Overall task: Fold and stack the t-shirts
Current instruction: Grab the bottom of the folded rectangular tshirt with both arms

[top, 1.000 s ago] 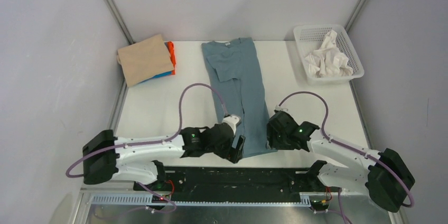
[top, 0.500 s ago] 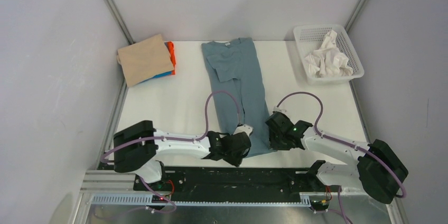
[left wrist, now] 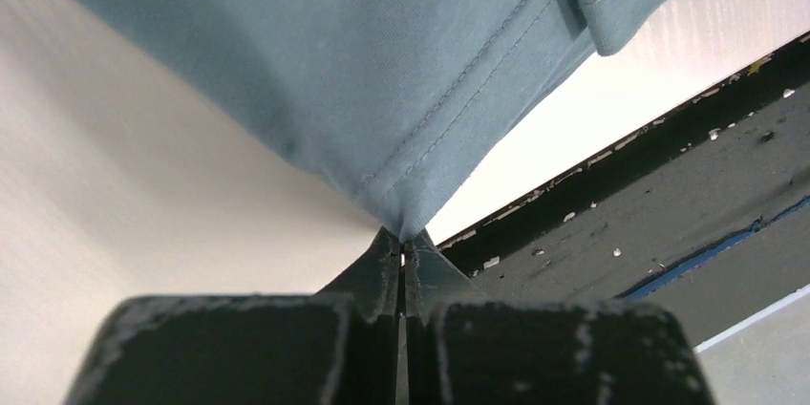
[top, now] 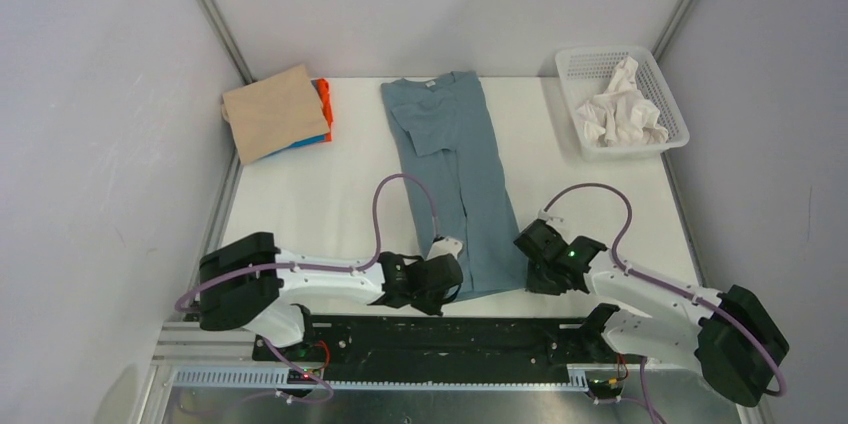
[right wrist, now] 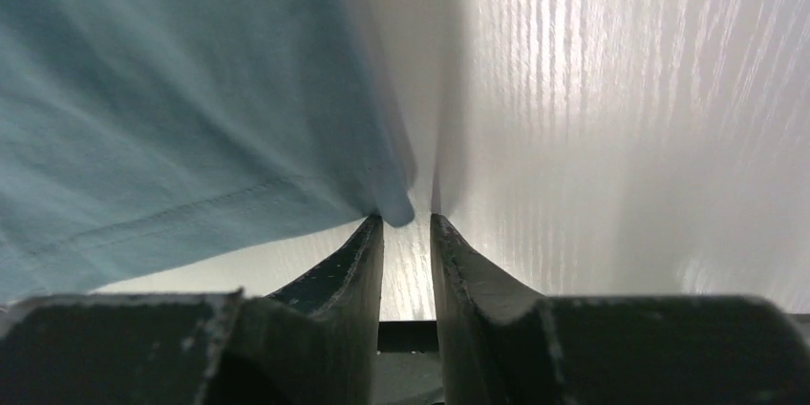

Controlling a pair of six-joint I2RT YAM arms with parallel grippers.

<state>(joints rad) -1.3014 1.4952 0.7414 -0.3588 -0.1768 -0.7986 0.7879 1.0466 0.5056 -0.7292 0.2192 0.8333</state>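
A slate blue-grey t-shirt [top: 450, 154] lies folded into a long strip down the middle of the white table [top: 300, 204], neck at the far end. My left gripper [top: 452, 279] is at its near left hem corner. In the left wrist view that gripper [left wrist: 402, 238] is shut on the corner of the blue-grey t-shirt [left wrist: 334, 61]. My right gripper [top: 528, 262] is at the near right corner. In the right wrist view its jaws [right wrist: 408, 219] stand a narrow gap apart, with the shirt corner [right wrist: 394, 206] just at their tips.
A folded stack sits at the far left: a tan t-shirt [top: 275, 112] on top, orange [top: 324, 96] and bright blue [top: 310, 141] edges showing beneath. A white mesh basket [top: 668, 79] with crumpled white cloth [top: 620, 109] stands far right. The black base rail [top: 430, 334] borders the near table edge.
Both grippers have dropped onto the shirt's near hem corners. The left jaws went from wide open to shut on the cloth. The right jaws have narrowed.
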